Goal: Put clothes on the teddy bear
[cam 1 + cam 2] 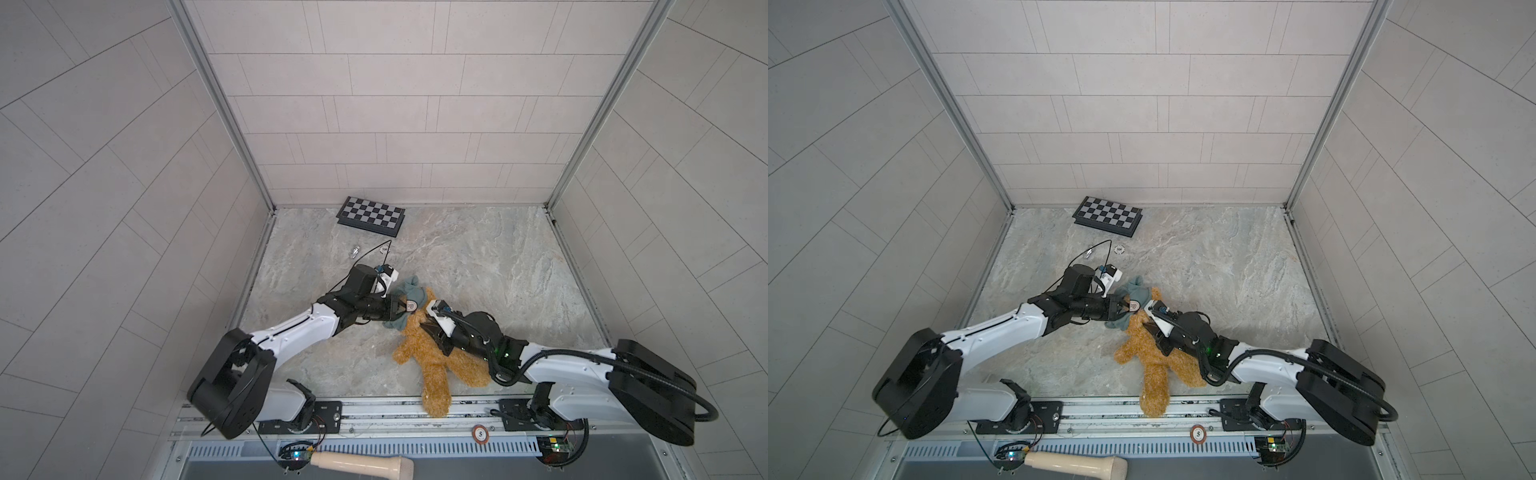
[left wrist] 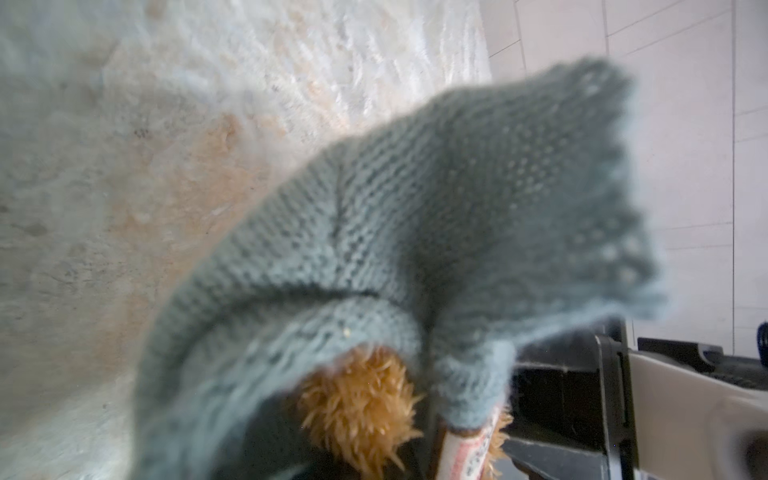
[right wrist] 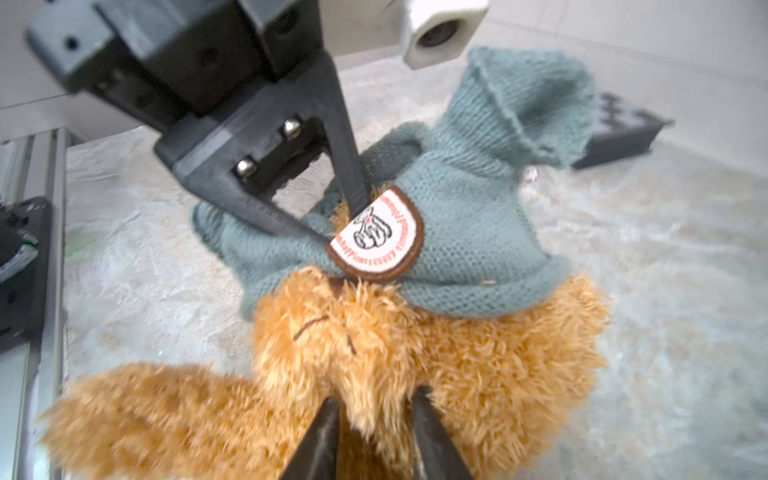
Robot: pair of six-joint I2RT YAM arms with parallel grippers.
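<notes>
Teddy bear (image 1: 436,357) lies face-up on the table (image 1: 478,257), left gripper (image 3: 345,224) pinched shut on the sweater (image 3: 457,232) hem over its head, likely to pull it down, right gripper (image 3: 377,397) part open astride chest fur.

Both top views look steeply down on the whole counter (image 1: 457,257); both wrist views sit close, sharing the sweater (image 2: 415,216)

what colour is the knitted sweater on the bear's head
Muted blue-green sweater; clearest in the right wrist view.
</notes>
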